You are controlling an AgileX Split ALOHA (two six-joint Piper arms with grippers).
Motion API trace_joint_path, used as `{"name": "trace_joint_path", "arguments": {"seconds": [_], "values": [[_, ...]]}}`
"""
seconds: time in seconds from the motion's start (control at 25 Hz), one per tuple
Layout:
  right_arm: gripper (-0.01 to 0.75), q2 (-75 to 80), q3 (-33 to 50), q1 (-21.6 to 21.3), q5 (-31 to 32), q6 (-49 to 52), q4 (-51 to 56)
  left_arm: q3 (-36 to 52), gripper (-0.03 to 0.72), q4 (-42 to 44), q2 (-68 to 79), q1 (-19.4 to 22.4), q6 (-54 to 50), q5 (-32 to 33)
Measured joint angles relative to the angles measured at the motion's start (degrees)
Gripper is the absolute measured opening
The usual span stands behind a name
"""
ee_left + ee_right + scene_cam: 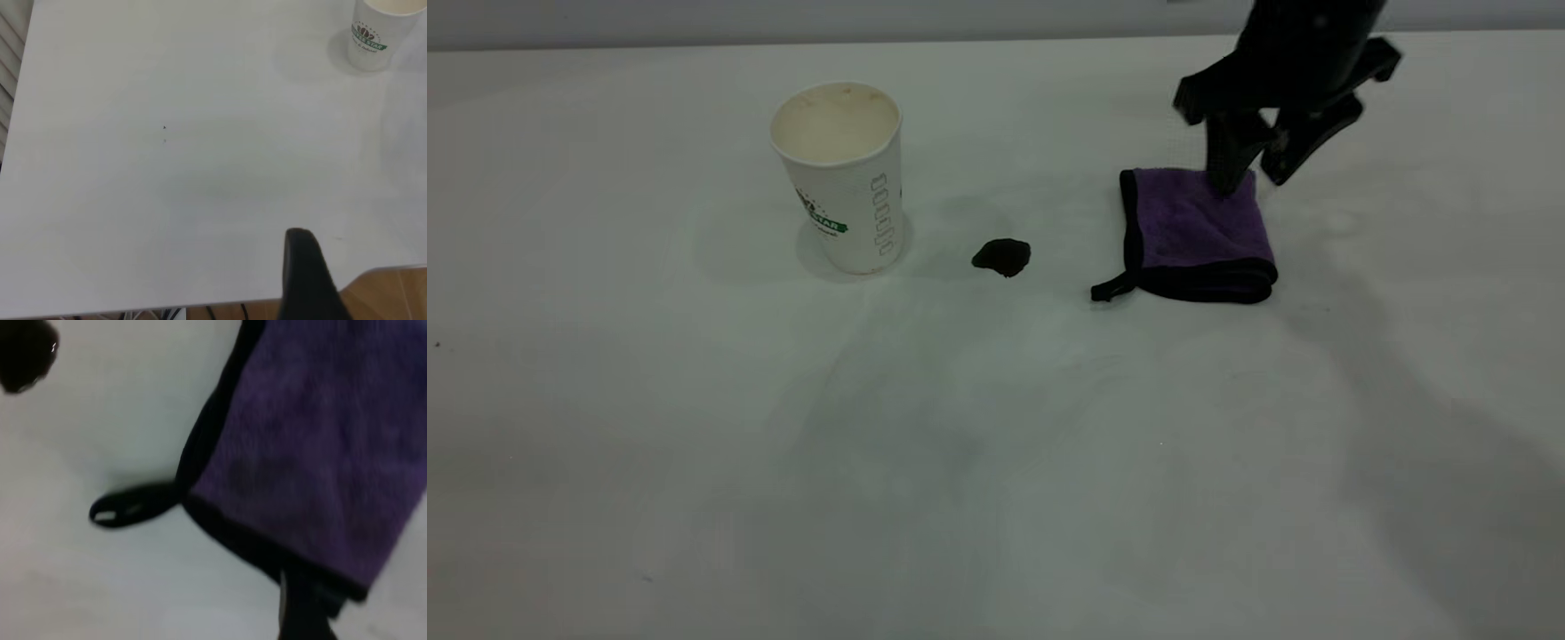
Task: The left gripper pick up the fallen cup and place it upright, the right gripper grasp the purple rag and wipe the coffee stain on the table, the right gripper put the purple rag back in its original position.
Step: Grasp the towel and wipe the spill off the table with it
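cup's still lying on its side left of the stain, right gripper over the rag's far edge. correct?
Not quite. In the exterior view the cup stands upright, mouth up, left of the coffee stain. The rest holds: the right gripper is at the far edge of the purple rag.

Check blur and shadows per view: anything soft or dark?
Exterior view: right tool motion-smeared above the purple rag; broad soft shadows on the table. Right wrist view: rag soft, close up. Left wrist view: evenly lit, cup sharp.
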Motion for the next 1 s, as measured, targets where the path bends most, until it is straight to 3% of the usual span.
{"name": "trace_joint_path", "arguments": {"seconds": [0.52,0.64,0.76,0.84,1.0], "values": [[0.471,12.49,-10.54,0.0,-0.64,0.15,-0.19,0.0,0.496,0.0,0.0,-0.05,-0.05,0.0],[0.371,13.33,-11.45,0.0,-0.75,0.15,-0.39,0.0,0.496,0.0,0.0,-0.05,-0.05,0.0],[0.156,13.71,-11.69,0.0,-0.98,-0.5,-0.31,0.0,0.496,0.0,0.0,-0.05,-0.05,0.0],[0.061,13.75,-11.69,0.02,-1.24,-1.59,0.81,0.0,0.496,0.0,0.0,-0.05,-0.05,0.0],[0.035,14.0,-11.69,0.95,-3.58,-4.4,4.39,0.0,0.496,0.0,0.0,-0.05,-0.05,0.0]]}}
